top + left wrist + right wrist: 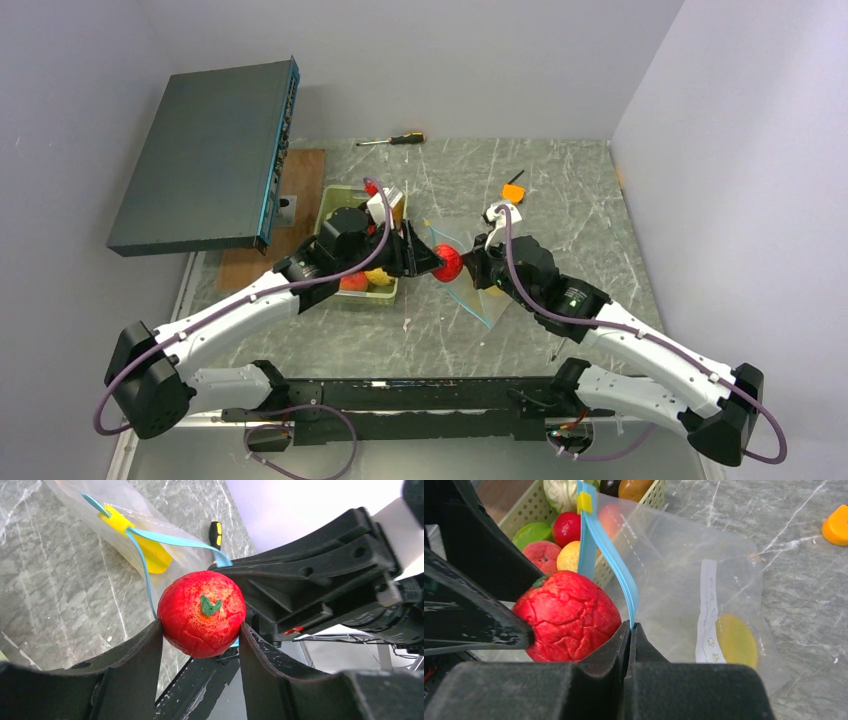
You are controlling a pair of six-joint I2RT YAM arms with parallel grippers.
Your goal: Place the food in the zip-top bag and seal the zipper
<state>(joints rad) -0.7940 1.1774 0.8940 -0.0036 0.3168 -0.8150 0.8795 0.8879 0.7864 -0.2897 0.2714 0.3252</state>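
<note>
- Left wrist view: the left claw [201, 632] grips a red toy fruit [201, 612] with a small green stem mark, one finger pressed to each side.
- The fruit hangs above the surface [560, 180], between the two claws and just beside the zipper [611, 555] at the bag's mouth.
- The right claw [631, 627] is closed, pinching the zipper's teal strip and holding that edge of the zip-top bag [684, 580] up; the rest of the bag slopes down onto the surface.
- A yellow piece of food [736, 640] lies inside the bag, next to a white label [708, 610].
- The pale green tray [524, 510] stands just left of the bag with green, red, peach, yellow and white pieces in it.
- The surface is grey marbled stone; an orange tool [513, 190] and a screwdriver [395, 140] lie farther back, well apart.
- A wooden board [300, 170] and a dark flat box [205, 160] sit at the left; pale walls close in three sides.
- In the top view the left arm covers most of the tray, and the clear bag barely shows.
- I cannot tell whether the fruit has passed the bag's mouth.
- The label's print is too small to read.
</note>
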